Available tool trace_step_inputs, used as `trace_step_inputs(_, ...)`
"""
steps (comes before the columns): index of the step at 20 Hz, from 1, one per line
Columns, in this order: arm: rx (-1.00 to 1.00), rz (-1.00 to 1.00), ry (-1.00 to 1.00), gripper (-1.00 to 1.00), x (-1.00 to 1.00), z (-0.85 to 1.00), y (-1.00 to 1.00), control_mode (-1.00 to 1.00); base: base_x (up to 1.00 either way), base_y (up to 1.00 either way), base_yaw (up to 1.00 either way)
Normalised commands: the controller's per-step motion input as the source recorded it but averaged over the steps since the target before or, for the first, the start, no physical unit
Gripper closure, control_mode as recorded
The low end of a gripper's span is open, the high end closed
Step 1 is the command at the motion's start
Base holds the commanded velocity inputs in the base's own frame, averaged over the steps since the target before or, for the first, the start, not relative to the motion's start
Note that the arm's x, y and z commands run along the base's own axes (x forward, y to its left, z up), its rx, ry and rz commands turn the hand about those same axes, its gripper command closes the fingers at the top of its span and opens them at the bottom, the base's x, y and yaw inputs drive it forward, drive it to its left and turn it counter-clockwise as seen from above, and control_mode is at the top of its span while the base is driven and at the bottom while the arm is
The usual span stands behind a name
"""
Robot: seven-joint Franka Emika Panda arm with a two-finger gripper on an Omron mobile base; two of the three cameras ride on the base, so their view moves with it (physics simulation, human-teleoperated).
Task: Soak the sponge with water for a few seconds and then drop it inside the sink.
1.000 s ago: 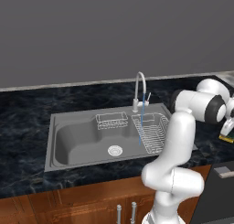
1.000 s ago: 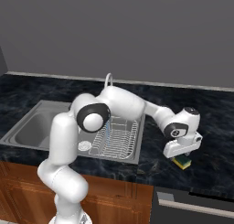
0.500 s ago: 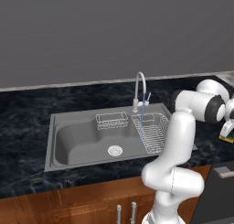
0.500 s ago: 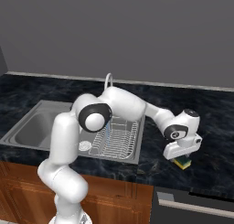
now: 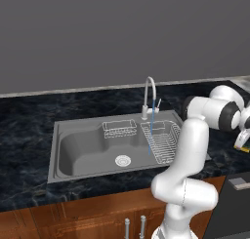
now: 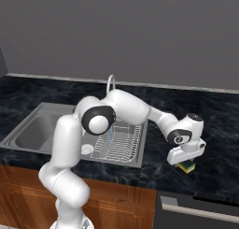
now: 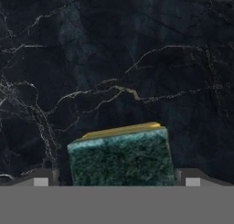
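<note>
The sponge (image 6: 188, 167), yellow with a dark green top, lies flat on the black marble counter right of the sink. My gripper (image 6: 187, 164) hangs straight over it, open, with one fingertip on each side of the block. In the hand view the sponge (image 7: 121, 157) sits between the two fingertips of the gripper (image 7: 116, 180), and the right tip is close to its edge. In the left base view the gripper (image 5: 242, 141) is at the far right edge. Water (image 5: 151, 130) runs in a thin blue stream from the chrome faucet (image 5: 149, 94) down to the grey sink (image 5: 73, 155).
A wire dish rack (image 5: 163, 141) fills the sink's right part, and a small wire basket (image 5: 119, 129) hangs at its back. The dark top of an appliance (image 6: 198, 214) lies just below the sponge's patch of counter. My white arm reaches across the rack (image 6: 119, 144).
</note>
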Motion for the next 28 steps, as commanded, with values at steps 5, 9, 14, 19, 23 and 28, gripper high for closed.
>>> trace_step_inputs(5, 0.00, 0.02, 0.00, -1.00, 0.00, -0.23, -0.06, -1.00, 0.00, 0.00, 0.00)
trace_step_inputs(9, 0.00, 0.03, 0.00, -1.00, 0.00, -0.12, -0.04, -1.00, 0.00, 0.00, 0.00)
trace_step_inputs(14, 0.00, 0.00, 0.00, -1.00, 0.00, 0.00, 0.00, -1.00, 0.00, 0.00, 0.00)
trace_step_inputs(19, 0.00, 0.00, 0.00, -1.00, 0.00, 0.00, 0.00, -1.00, 0.00, 0.00, 0.00)
trace_step_inputs(23, 0.00, 0.00, 0.00, 1.00, 0.00, 0.00, 0.00, -1.00, 0.00, 0.00, 0.00)
trace_step_inputs(28, 0.00, 0.00, 0.00, 1.00, 0.00, 0.00, 0.00, -1.00, 0.00, 0.00, 0.00)
